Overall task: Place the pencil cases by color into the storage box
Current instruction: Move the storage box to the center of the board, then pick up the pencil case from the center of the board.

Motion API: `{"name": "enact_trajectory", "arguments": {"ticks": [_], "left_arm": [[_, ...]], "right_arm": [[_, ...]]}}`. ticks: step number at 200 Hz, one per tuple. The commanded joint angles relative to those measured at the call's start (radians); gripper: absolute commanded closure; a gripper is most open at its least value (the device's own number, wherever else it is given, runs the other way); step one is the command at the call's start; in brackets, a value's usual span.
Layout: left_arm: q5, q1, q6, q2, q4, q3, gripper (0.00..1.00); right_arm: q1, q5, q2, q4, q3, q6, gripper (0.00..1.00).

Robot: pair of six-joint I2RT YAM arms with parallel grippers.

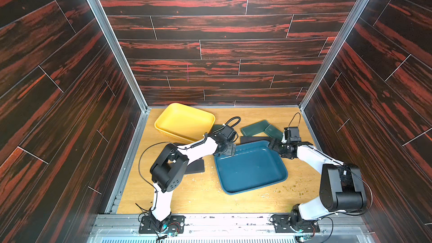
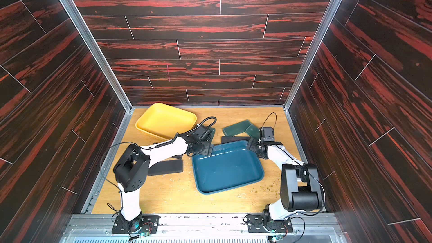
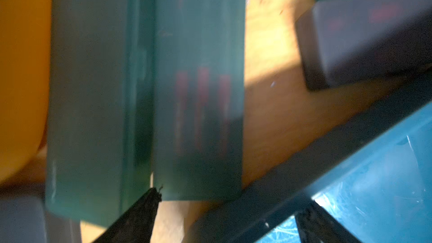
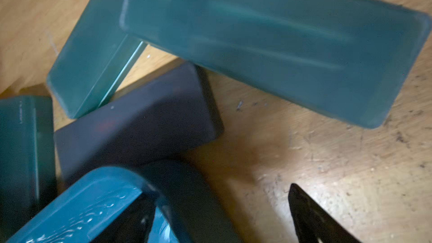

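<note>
On the table (image 1: pixel 201 197), green pencil cases (image 1: pixel 253 128) and black ones (image 1: pixel 195 168) lie outside the blue tray (image 1: pixel 251 171) and yellow tray (image 1: pixel 184 120). Both the left hand (image 3: pixel 224 216) and right hand (image 4: pixel 219 216) hang spread apart, empty, at the blue tray's far corners.

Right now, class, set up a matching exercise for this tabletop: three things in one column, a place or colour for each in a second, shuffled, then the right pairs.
Column 1:
1. yellow tray
2. blue tray
3. black pencil case

Column 2:
A. near the table's middle, between the two arms
B. partly under the left arm's elbow
C. at the far left corner of the table

Pairs: 1-C, 2-A, 3-B
</note>
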Motion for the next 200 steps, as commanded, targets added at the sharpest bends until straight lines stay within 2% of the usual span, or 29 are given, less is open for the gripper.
{"name": "enact_trajectory", "arguments": {"ticks": [1,29,51,128,164,187,200], "left_arm": [[-0.027,0.009,0.040,0.037,-0.043,0.097,0.11],[-0.013,0.022,0.055,0.062,-0.072,0.170,0.11],[-0.014,0.034,0.063,0.032,-0.098,0.164,0.11],[-0.044,0.106,0.013,-0.287,-0.091,-0.118,0.11],[-0.070,0.133,-0.051,-0.431,-0.102,-0.196,0.11],[-0.108,0.153,-0.105,-0.510,-0.172,-0.231,0.11],[-0.116,0.185,-0.148,-0.560,-0.201,-0.256,0.11]], "right_arm": [[-0.007,0.039,0.035,0.018,0.040,0.015,0.11],[-0.009,0.057,0.026,0.002,0.061,0.008,0.11],[-0.008,0.045,0.003,-0.009,0.065,0.008,0.11],[0.024,0.016,-0.186,0.017,0.023,-0.061,0.09],[0.158,0.072,-0.273,0.039,0.046,-0.144,0.09],[0.331,0.088,-0.287,0.115,0.068,-0.258,0.09],[0.410,0.050,-0.276,0.163,0.075,-0.320,0.09]]}}
